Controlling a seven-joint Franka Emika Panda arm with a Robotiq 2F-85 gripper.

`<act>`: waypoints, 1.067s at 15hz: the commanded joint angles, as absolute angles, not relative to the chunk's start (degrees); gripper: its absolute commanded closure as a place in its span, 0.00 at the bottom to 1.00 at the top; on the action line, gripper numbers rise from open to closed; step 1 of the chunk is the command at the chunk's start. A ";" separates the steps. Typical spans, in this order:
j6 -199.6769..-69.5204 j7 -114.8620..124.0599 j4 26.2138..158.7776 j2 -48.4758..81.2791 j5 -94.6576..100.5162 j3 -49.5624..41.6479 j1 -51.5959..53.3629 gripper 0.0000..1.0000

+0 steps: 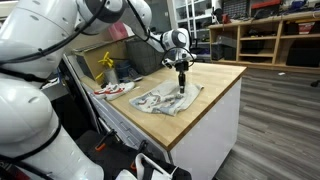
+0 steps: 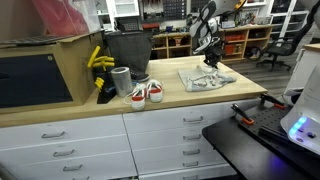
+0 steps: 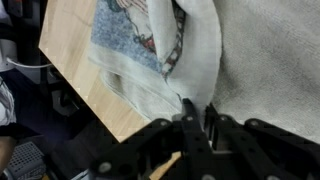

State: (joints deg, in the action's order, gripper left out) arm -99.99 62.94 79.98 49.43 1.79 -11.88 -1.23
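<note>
A pale grey towel with a printed pattern (image 1: 163, 100) lies crumpled on the wooden countertop (image 1: 215, 85); it shows in both exterior views (image 2: 205, 78). My gripper (image 1: 182, 82) (image 2: 211, 63) points down at a slant onto the towel's middle. In the wrist view the two black fingers (image 3: 198, 105) are nearly together, with a raised fold of the towel (image 3: 250, 50) pinched between them. A folded edge with a patterned underside (image 3: 130, 45) lies over the bare wood (image 3: 75, 50) beside it.
A pair of white and red shoes (image 2: 147, 93) (image 1: 113, 90), a grey cup (image 2: 121, 82), a black bin (image 2: 127, 50) and a yellow object (image 2: 97, 60) stand at one end of the counter. A cardboard box (image 2: 40, 70) sits beside them. White drawers (image 2: 160, 135) are below.
</note>
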 commanded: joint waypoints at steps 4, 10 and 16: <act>-96.11 63.19 74.59 50.10 2.50 -11.97 -1.33 1.00; -94.42 64.28 69.47 51.76 2.91 -12.11 -1.12 1.00; -92.28 66.91 61.60 56.03 3.46 -12.43 -1.10 1.00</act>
